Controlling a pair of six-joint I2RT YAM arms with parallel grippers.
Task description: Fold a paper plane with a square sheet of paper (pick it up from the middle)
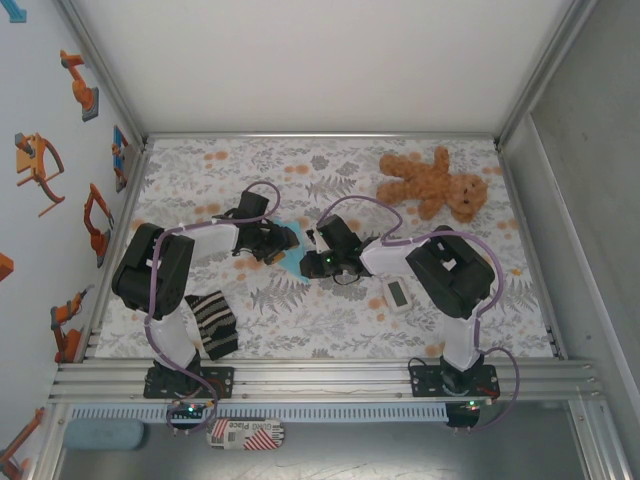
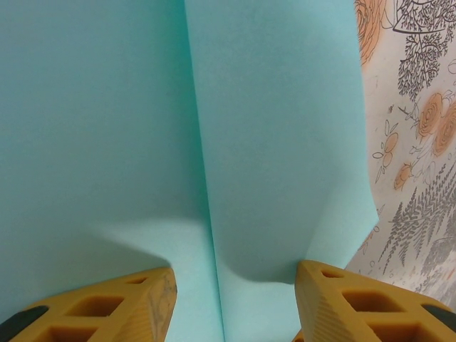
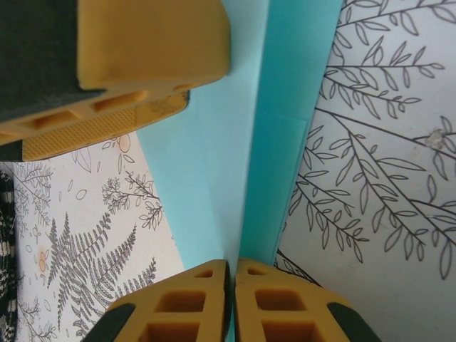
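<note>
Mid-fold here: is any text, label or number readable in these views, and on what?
"Place": on the red-and-white striped tag at the near edge; the word before it is too blurred to read.
The white gadget: its screen is too small to read.
The sheet of paper: blank, no print.

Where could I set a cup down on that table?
Far strip left of the teddy bear; front patch between striped cloth and white gadget. Crowded centre: left gripper and right gripper at the blue paper.
</note>
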